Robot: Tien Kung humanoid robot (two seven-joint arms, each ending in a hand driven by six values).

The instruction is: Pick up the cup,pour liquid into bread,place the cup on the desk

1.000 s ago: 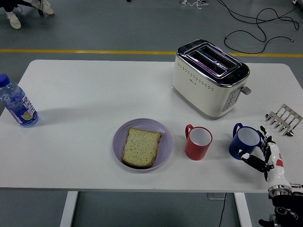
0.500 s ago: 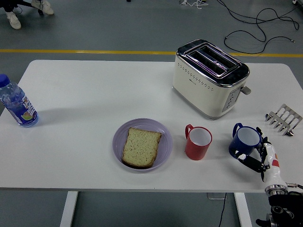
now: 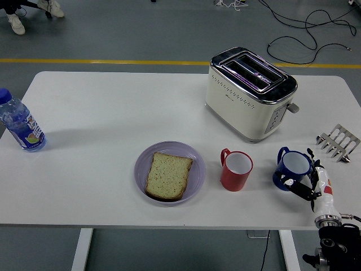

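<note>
One hand in view: right hand (image 3: 313, 182), at near-right table (image 3: 101, 113) edge, fingers curled round blue cup (image 3: 292, 168), upright on table. Bread (image 3: 168, 175) on purple plate (image 3: 194, 161), left of red cup (image 3: 236, 169).

Right robot hand (image 3: 312, 182): black jointed fingers (image 3: 299, 189), white palm shell, small red mark, silver wrist ring, black forearm.

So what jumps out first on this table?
Probably the cream toaster standing far right of centre, then the slice of bread on a purple plate near the front. To its right stand a red cup and a blue cup, with the right robot hand against the blue one.
</note>
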